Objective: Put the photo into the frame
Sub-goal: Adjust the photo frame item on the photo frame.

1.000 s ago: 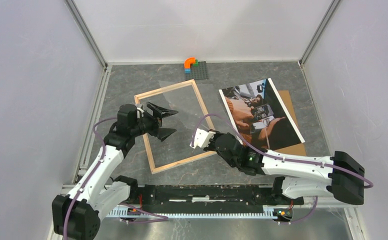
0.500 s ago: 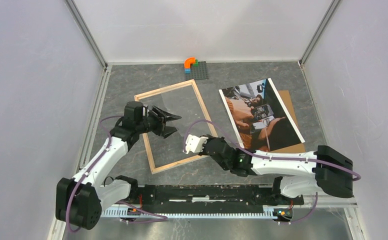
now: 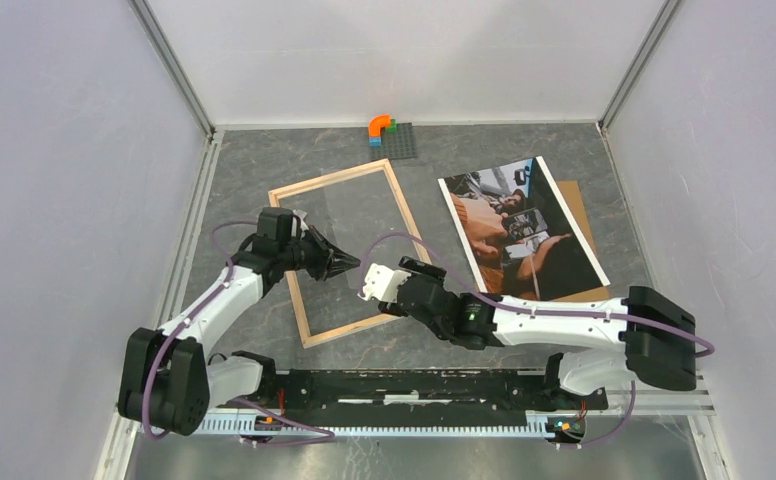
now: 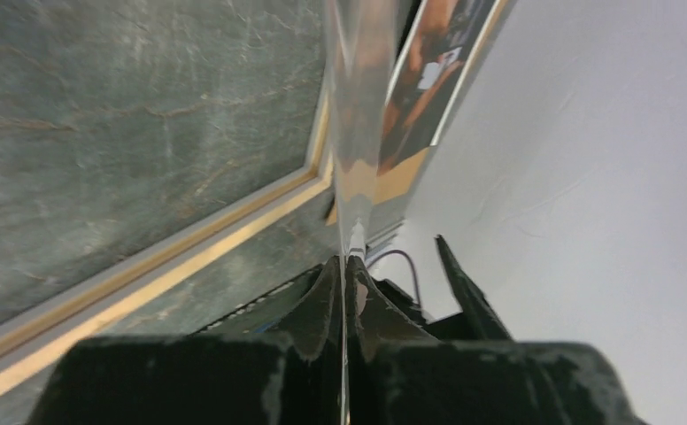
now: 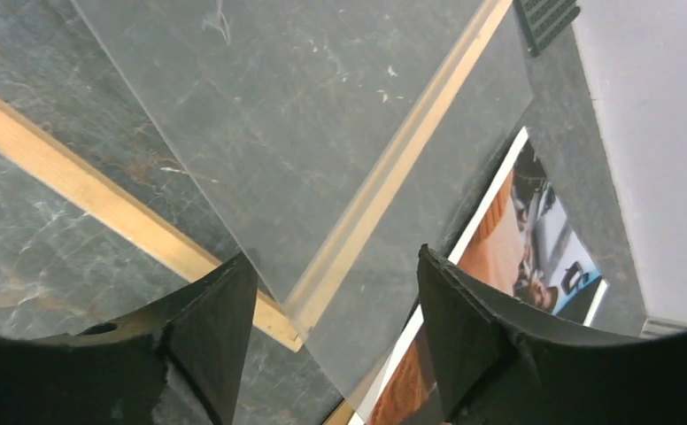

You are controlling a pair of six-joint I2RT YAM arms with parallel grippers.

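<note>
Tilted clear sheet (image 3: 362, 208) hangs over the frame (image 3: 314, 181) opening, barring entry from above. The right arm (image 3: 554, 320) lies across the near worktop (image 3: 484, 145). Far strip between frame and photo (image 3: 519, 230) lies under the sheet.

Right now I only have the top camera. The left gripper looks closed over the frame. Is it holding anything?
Observer: Yes. The left wrist camera shows the left gripper shut on the edge of a clear sheet, which it sees edge-on.
Operator: And the right gripper?
Observer: On its wrist camera the right gripper is open with nothing between the fingers. It hangs above the clear sheet.
Operator: Is the sheet seated in the frame?
Observer: No. The right wrist camera shows one corner of the sheet lying skewed across the frame rail and sticking out towards the photo.
</note>
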